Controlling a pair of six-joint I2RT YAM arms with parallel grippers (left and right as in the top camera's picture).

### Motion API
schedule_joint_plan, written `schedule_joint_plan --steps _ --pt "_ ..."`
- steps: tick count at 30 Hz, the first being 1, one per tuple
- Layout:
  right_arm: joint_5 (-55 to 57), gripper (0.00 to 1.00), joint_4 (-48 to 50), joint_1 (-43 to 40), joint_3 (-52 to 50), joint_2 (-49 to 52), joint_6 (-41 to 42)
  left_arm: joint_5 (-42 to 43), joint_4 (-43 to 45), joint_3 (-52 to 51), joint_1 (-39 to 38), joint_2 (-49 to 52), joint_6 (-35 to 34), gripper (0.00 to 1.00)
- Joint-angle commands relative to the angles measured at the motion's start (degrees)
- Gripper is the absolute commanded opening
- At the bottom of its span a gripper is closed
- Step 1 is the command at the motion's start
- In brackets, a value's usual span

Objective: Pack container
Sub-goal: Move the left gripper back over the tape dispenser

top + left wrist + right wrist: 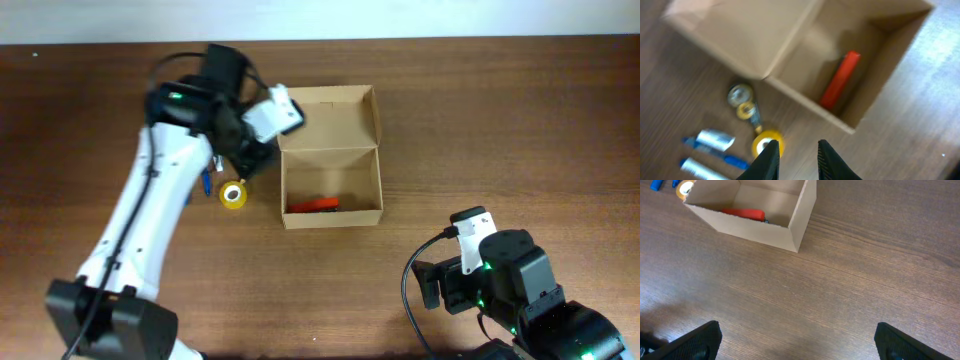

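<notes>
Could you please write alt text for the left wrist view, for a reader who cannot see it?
An open cardboard box with a red item inside sits on a wooden table. Beside it lie a yellow tape roll and blue pens, and the left arm's fingers, apart and empty, show at the bottom edge by the roll.

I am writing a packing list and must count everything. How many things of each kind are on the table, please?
Cardboard box: 1
Red item inside the box: 1
Tape rolls: 3
Blue pens: 3
Total: 8. The rolls and pens look blurred, so their counts are uncertain.
</notes>
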Motion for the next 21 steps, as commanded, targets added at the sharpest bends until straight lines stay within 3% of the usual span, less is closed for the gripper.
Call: schedule_joint_plan --steps 1,12,21 --pt "-0.3 0.99 0.2 0.3 -0.2 0.0 -0.2 4.1 -0.2 0.5 4.3 -2.0 0.3 0.24" --pt "-0.3 0.99 0.2 0.3 -0.2 0.0 -0.2 3.0 1.6 -8.8 8.6 -2.3 0.5 0.20" --pt "-0.3 0.99 0.2 0.3 -0.2 0.0 -0.2 0.4 6.7 -17.8 11.0 -2.3 -4.5 0.20"
